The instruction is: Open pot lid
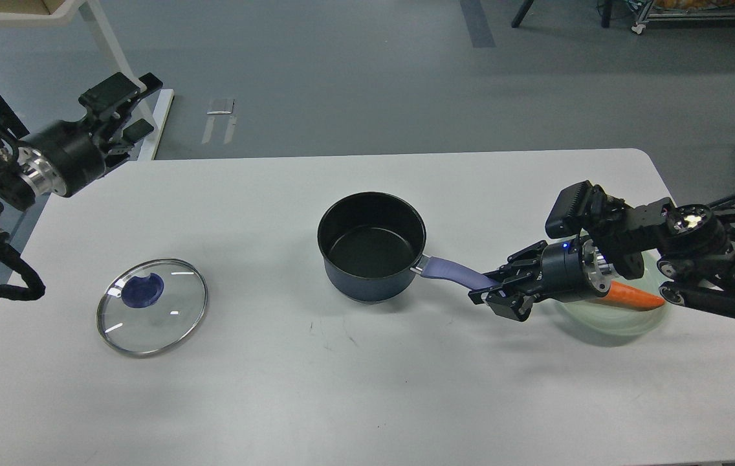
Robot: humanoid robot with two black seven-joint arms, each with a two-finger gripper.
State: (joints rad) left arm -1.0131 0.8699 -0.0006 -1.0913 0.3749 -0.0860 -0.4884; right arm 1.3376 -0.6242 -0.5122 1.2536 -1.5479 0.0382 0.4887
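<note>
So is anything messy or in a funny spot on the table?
Nothing is spilled or broken. The lid lies flat on the table, well left of the open pot. A carrot on the pale green plate sits partly hidden behind the right gripper.

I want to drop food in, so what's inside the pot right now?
Nothing shows inside the pot: just its bare black bottom. Its near inner wall is hidden by the rim. The lid lies off on the table.

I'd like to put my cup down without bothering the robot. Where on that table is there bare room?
The widest bare stretch is the front strip of the table, nearer than the lid and the pot. The gap between them is bare too. The right end is crowded: the right hand is open around the pot's handle beside the green plate with a carrot.
</note>
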